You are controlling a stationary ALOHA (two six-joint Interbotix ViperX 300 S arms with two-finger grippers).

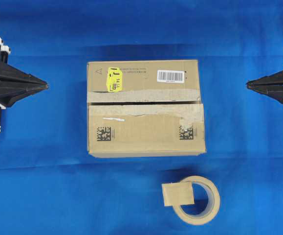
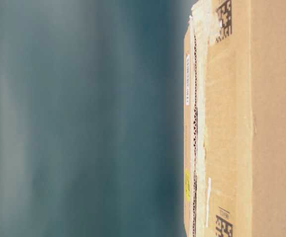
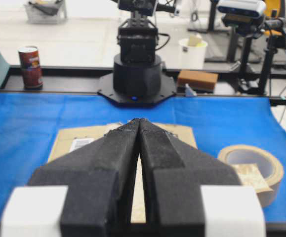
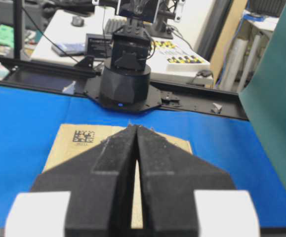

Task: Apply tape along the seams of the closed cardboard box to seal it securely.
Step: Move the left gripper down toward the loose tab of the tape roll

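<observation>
The cardboard box [image 1: 146, 134] lies in the middle of the blue cloth, flaps closed, with a yellow sticker [image 1: 115, 79] and a white barcode label [image 1: 171, 76] on top. Its seam [image 1: 141, 103] runs across the full width as a dark slit between pale worn tape strips. A small tan piece of tape [image 1: 178, 194] sticks to the roll in front of the box. My left gripper [image 1: 47, 85] is shut and empty, well left of the box. On the opposite side, my right gripper [image 1: 247, 84] points at the box, shut on nothing. In the wrist views the box [image 3: 83, 136] [image 4: 68, 143] lies beyond the closed tips.
The beige tape roll [image 1: 213, 201] lies flat near the table's front edge, right of centre. Both arm bases [image 3: 135, 74] [image 4: 125, 81] stand at the table's ends. A red can [image 3: 30, 66] and a brown block [image 3: 197, 79] sit off the cloth.
</observation>
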